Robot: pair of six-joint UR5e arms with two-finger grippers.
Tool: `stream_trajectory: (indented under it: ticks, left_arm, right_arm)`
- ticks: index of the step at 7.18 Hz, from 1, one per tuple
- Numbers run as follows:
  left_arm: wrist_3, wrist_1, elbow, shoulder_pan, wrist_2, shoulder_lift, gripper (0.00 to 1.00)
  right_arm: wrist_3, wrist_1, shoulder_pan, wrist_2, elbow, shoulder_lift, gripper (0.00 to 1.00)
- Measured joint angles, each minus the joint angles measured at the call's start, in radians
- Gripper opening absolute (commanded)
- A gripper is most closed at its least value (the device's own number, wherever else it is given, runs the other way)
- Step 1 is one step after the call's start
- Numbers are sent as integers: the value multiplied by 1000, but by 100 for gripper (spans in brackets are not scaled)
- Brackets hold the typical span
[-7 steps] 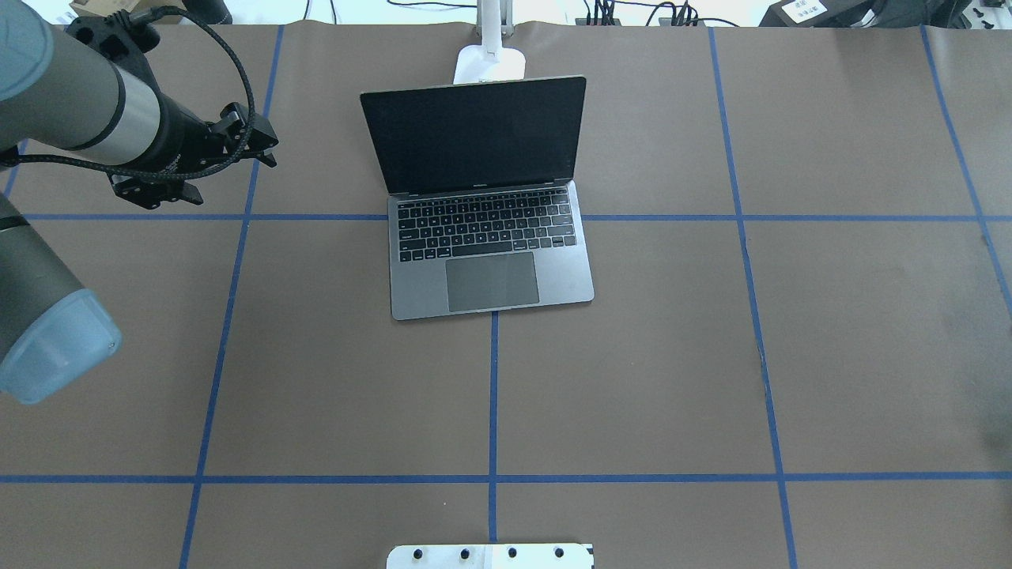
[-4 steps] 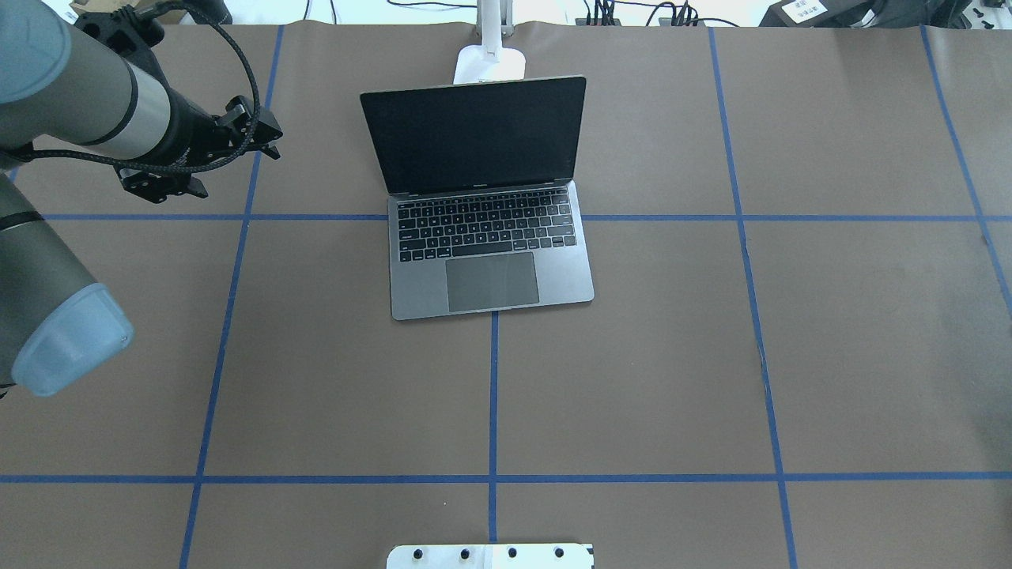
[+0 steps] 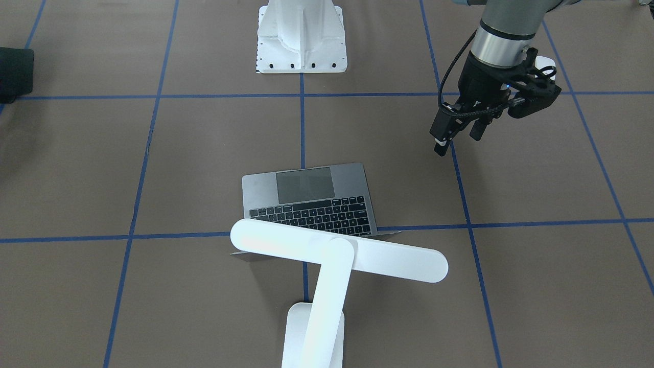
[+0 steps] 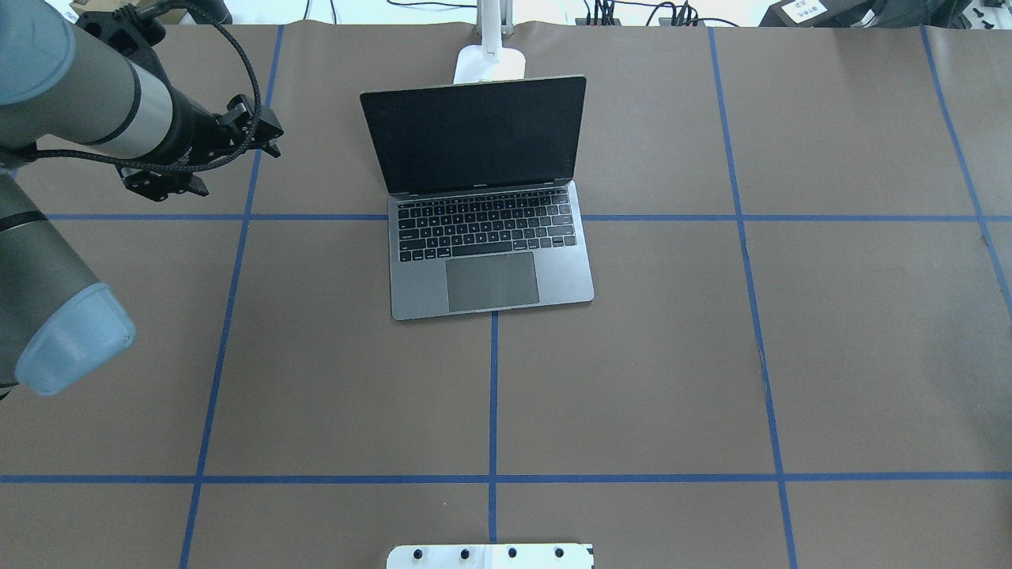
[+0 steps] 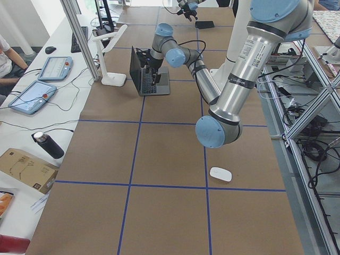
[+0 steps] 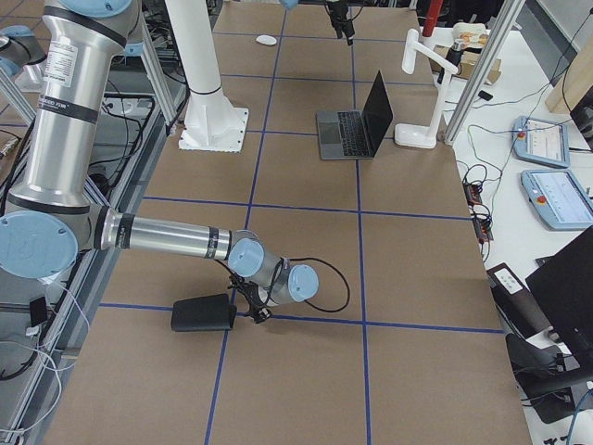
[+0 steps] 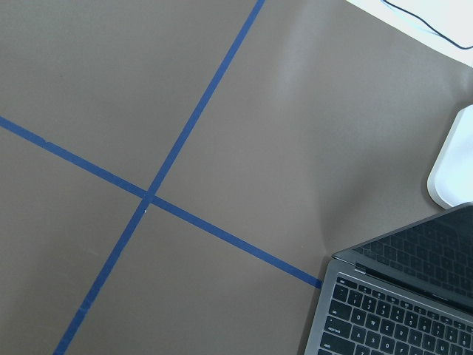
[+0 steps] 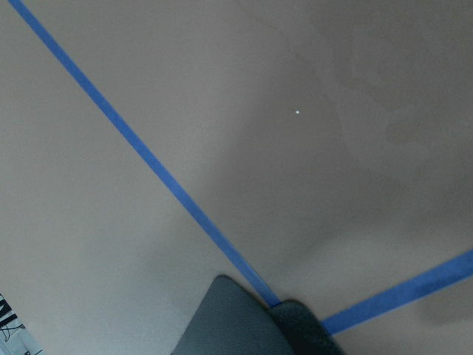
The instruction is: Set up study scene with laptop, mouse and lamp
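Observation:
The grey laptop point(image 4: 490, 261) stands open at the table's middle, screen dark. Behind it is the white lamp point(image 3: 337, 250), its bar head over the lid and its base point(image 4: 490, 63) at the far edge. The white mouse point(image 5: 219, 174) lies on the near left part of the table, partly hidden behind my left wrist in the front view point(image 3: 545, 62). My left gripper point(image 3: 458, 139) hangs open and holds nothing, left of the laptop and above the table. My right gripper point(image 6: 255, 311) is low beside a black mousepad point(image 6: 199, 315); I cannot tell whether it is open or shut.
The white bolted pedestal point(image 3: 301, 36) stands at the robot's side of the table. Blue tape lines grid the brown surface. Past the far edge are tablets, cables and a bottle point(image 5: 48, 144). The mousepad's corner point(image 8: 236, 322) fills the bottom of the right wrist view.
My left gripper has shifted a little toward the table's far edge, still open, then held nearly still. The laptop and lamp have not moved.

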Motion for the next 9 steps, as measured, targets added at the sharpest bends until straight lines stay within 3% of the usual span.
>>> stream_trajectory:
  ticks: [4,9]
  left_arm:
    - [-19,-4,-10,1,38,-1,100]
    - [-34,-2,-37,4,63,-4,100]
  right_arm:
    - [-167,-85,-16,11,-31,30,98]
    - [-246,-152,-24,23,-55,27,98]
